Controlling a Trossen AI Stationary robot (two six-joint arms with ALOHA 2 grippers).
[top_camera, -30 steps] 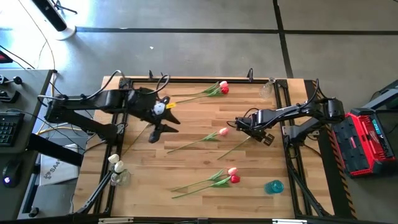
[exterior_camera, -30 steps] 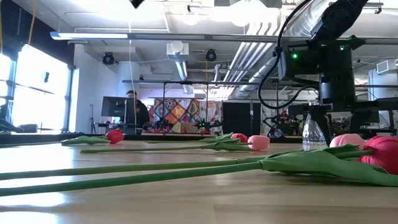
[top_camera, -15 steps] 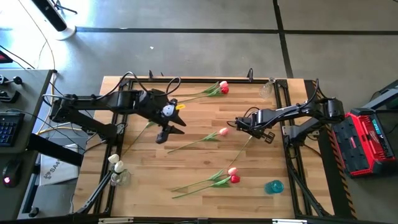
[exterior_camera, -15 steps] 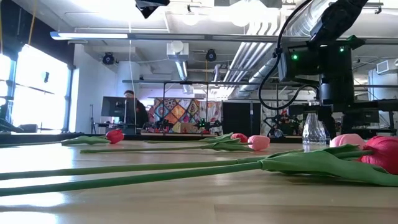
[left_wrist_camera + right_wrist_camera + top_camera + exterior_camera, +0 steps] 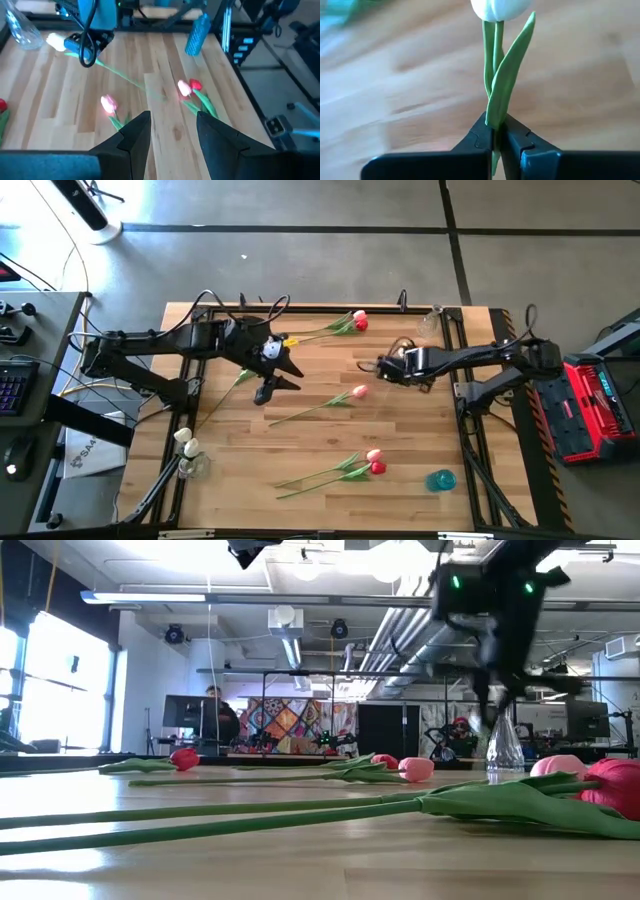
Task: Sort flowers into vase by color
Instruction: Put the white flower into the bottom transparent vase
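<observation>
From above, the right gripper (image 5: 384, 367) sits at about three o'clock on the table (image 5: 310, 440), clamped on a white tulip (image 5: 501, 10), while the left gripper (image 5: 272, 382) hangs near nine o'clock, fingers apart and carrying nothing. A pink tulip (image 5: 358, 392) lies at the centre, a pink-and-red pair (image 5: 374, 462) toward six o'clock, another pair (image 5: 358, 321) at twelve. At table height, the right arm shows lifted above the clear vase (image 5: 503, 748), long stems running across the foreground. The left wrist camera looks past its spread fingers (image 5: 131, 137) at the blue vase (image 5: 197, 34) and the other arm carrying that white bloom. The right wrist view settles it: jaws pinched tight on the stem just below the white head. This reads as the carry step; next comes bringing the two grippers together and handing the white tulip over to the left one.
</observation>
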